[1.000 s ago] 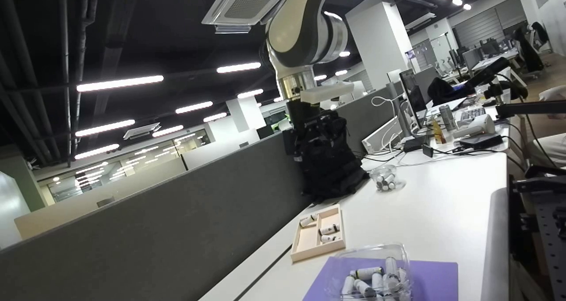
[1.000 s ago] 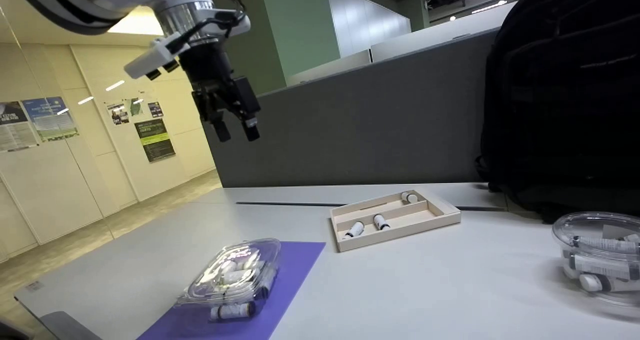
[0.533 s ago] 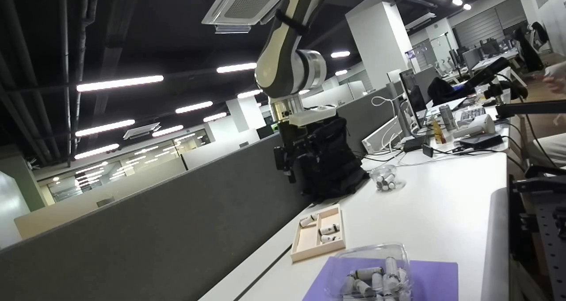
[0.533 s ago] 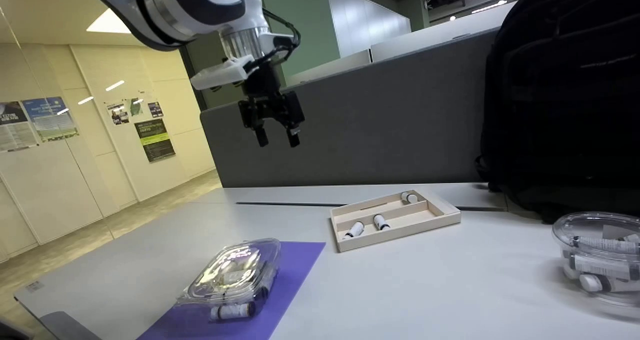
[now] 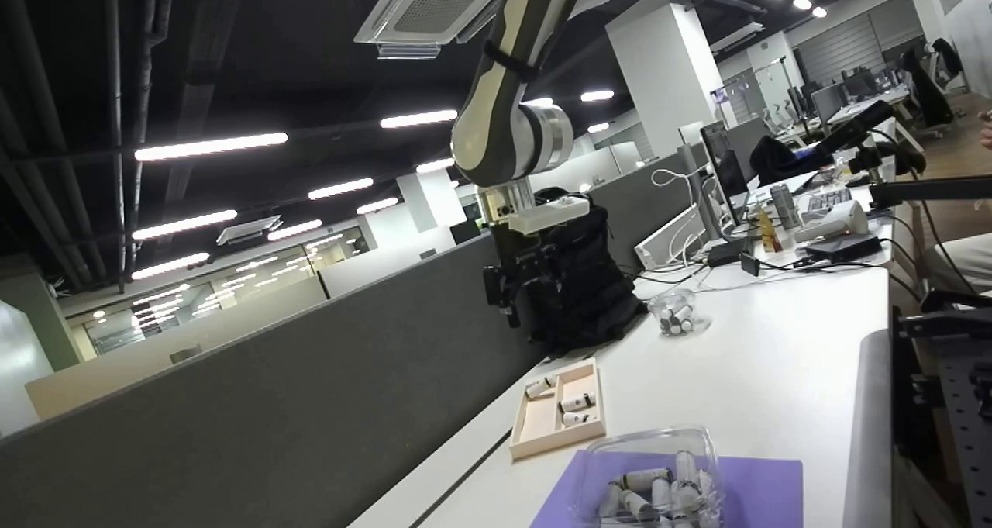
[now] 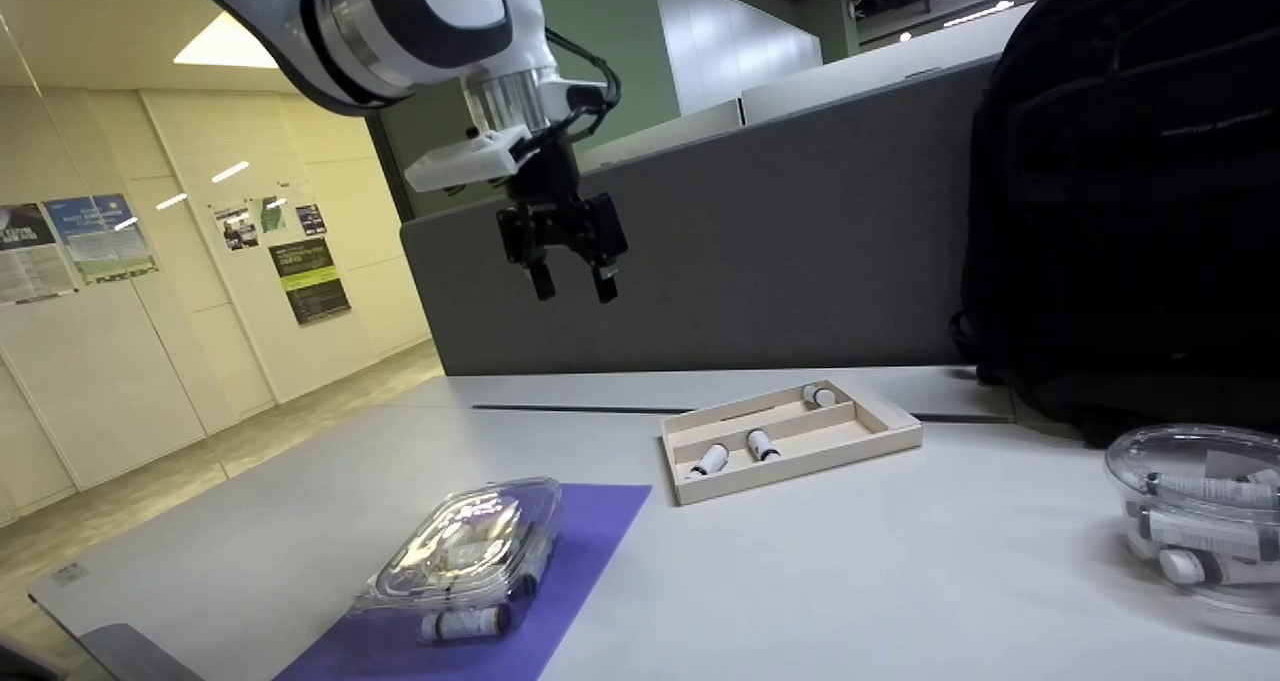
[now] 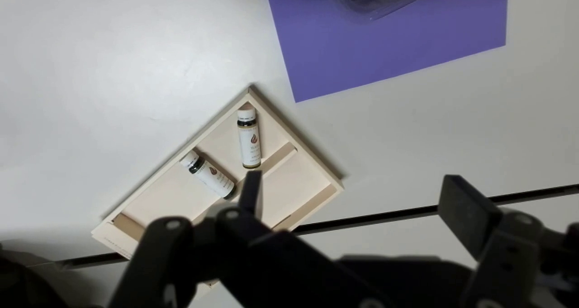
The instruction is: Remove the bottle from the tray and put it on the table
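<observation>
Hand (image 6: 575, 293): spread wide, holding nothing, above the worktop (image 6: 850, 561).
Bottles (image 7: 249, 144): three in the tray (image 6: 800, 465), below the hand, off to one side; probably light, stiff, slippery.
Label (image 7: 250, 149): pinch across it, clear of the cap (image 7: 246, 114); target bottle unspecified.

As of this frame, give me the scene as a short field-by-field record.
Gripper: open, holding nothing, above the table
Tray: on the table, divided into two compartments
Tray bottles: three; two in one compartment, one in the other
Purple mat: on the table, apart from the tray
Clear container: on the mat, bottles inside
Round tub: clear, more bottles inside
Backpack: black, on the table
</observation>
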`<state>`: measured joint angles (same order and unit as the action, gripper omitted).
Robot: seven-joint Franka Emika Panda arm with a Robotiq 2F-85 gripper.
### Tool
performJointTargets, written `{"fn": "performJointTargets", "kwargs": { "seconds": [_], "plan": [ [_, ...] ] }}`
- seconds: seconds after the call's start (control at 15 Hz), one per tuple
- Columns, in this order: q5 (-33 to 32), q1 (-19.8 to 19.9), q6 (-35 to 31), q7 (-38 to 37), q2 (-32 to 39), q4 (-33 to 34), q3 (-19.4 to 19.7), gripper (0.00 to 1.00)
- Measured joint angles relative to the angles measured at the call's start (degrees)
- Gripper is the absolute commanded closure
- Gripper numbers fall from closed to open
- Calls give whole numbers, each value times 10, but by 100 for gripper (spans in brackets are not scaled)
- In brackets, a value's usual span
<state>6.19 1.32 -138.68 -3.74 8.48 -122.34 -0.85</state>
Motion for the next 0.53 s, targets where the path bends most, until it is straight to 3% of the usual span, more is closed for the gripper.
{"fn": "performJointTargets", "kwargs": {
  "seconds": [0.53],
  "plan": [
    [-9,10,-67,13,151,93,18,0]
  ]
}}
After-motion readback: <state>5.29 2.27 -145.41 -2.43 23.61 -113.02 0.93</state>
